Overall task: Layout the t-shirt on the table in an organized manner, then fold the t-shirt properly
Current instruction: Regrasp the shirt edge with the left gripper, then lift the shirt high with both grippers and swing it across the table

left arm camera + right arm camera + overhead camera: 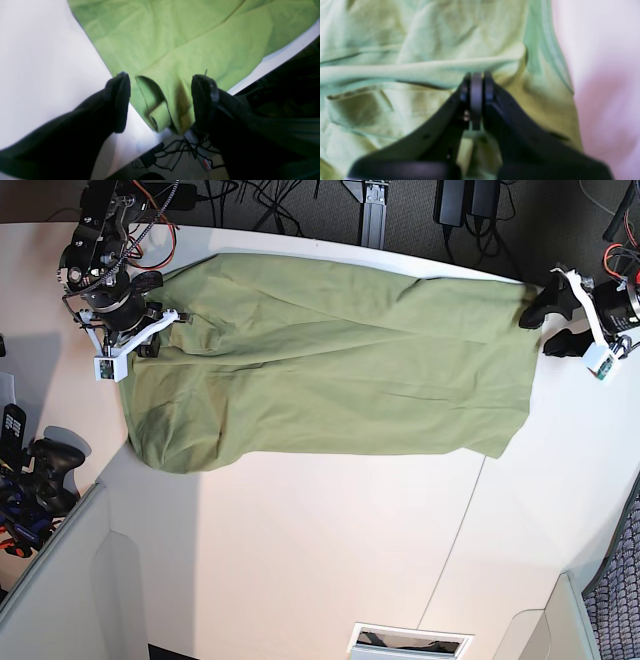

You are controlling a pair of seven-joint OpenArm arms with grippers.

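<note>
Green t-shirt (pixel 330 370) spread long across the white bench (pixel 300 550)

The left pincer (pixel 160 100) is spread wide beside one shirt corner; the right pincer (pixel 476 82) is pressed together, seemingly pinching a blurry fold

White table (pixel 300 550) with the t-shirt (pixel 330 370) spread on it.
You see the shirt stretched along the table's far edge, nearly corner to corner, wrinkled, one end drooping slightly over that edge; a thin dark seam crosses the bare near part.
</note>
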